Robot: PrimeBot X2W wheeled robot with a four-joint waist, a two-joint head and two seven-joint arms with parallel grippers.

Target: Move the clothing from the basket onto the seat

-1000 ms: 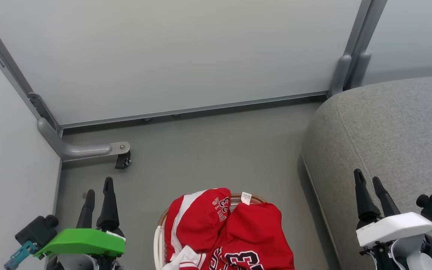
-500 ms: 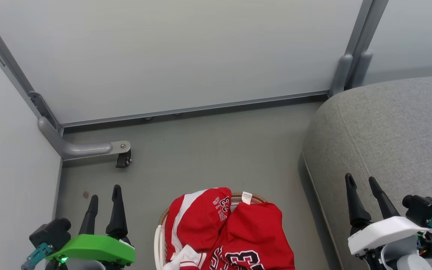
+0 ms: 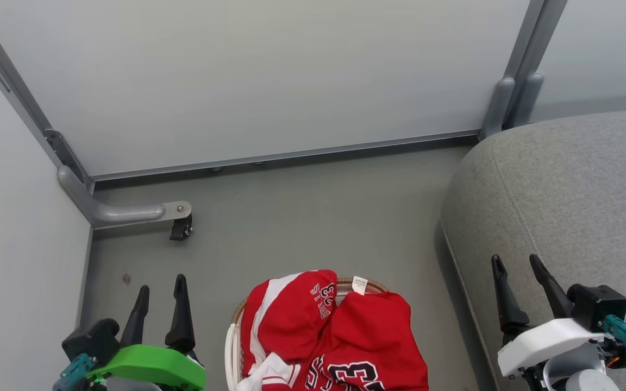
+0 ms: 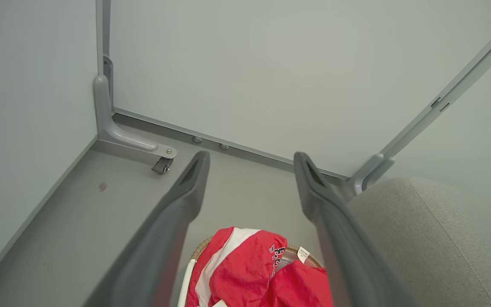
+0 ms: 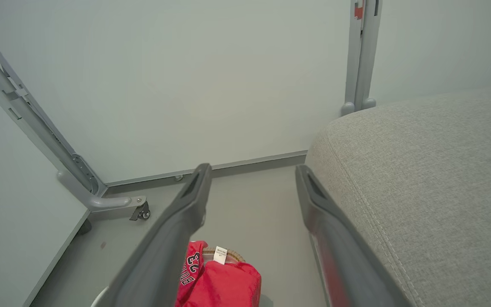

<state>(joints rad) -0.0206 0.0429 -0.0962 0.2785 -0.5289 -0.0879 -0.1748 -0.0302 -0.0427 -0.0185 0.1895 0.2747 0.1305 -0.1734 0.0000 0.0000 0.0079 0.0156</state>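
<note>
A grey floor (image 3: 302, 217) ringed by pale partition panels (image 3: 248, 81): the red clothing (image 3: 367, 336), one jersey numbered "23" (image 3: 354, 374), lies heaped in the basket (image 3: 230, 353) between the left gripper (image 3: 162, 282) and the right gripper (image 3: 514, 258), both spread wide and empty. The seat (image 3: 574, 184) extends beside the right gripper, on its side away from the basket. The print on a white neck tag (image 3: 359, 285) is too small to read.

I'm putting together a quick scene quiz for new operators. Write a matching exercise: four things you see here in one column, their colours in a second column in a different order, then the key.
Things
1. clothing
2. basket
3. seat
4. caster

Colours
A. black
B. grey
C. red
D. white with a brown woven rim

Pairs: 1-C, 2-D, 3-B, 4-A
</note>
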